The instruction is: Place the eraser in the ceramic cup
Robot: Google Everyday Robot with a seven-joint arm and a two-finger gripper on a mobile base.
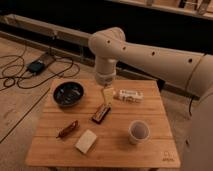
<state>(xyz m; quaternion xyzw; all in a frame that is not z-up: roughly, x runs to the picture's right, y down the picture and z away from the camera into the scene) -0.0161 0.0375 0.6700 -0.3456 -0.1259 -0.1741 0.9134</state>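
The eraser point(101, 114), a small dark flat block with orange-red edging, lies on the wooden table point(115, 150) near its middle. The ceramic cup point(138, 131), off-white and round, stands upright to the eraser's right and nearer the front edge. My gripper point(106, 95) hangs from the white arm high above and behind the eraser, pointing down. It is open, nothing is in it, and it does not touch the eraser.
A wide dark bowl point(68, 94) sits at the table's back left. A white packet point(130, 95) lies right of the gripper. A reddish-brown bar point(67, 129) and a beige block point(86, 141) lie front left. Cables and a box point(37, 65) cover the floor left.
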